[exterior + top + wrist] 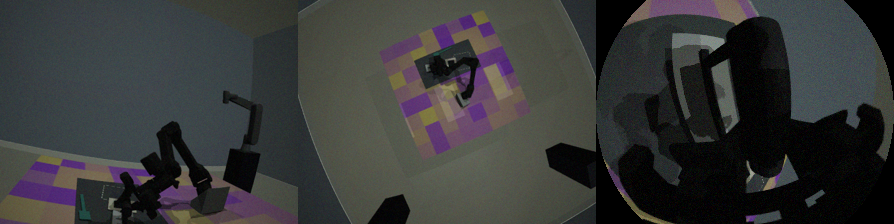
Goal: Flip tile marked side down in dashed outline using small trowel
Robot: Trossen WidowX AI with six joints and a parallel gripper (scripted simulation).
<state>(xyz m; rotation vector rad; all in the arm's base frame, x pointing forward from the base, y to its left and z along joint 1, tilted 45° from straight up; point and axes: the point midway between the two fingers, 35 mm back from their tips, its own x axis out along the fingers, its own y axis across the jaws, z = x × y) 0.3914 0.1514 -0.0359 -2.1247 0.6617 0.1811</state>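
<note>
The tile [450,59] [110,204] lies flat on the dark mat [421,75] [93,190], dark centre up inside a pale border. It is beside the dashed outline [462,53] [102,193], which looks empty where visible. My gripper [437,64] [127,205] [757,120] is shut on the black handle of the small trowel. The trowel's pale grey blade [427,68] [117,215] [727,97] is low over the mat, on the side of the tile away from the outline. My gripper hides the gap between blade and tile in the top view; contact cannot be told.
A green flat-ended tool [444,51] [84,214] lies along the mat's long edge. The arm's grey base [462,100] [214,199] stands on the patchwork surface. Another arm [254,119] stands in the background. Large black blocks [575,164] [393,211] are far off.
</note>
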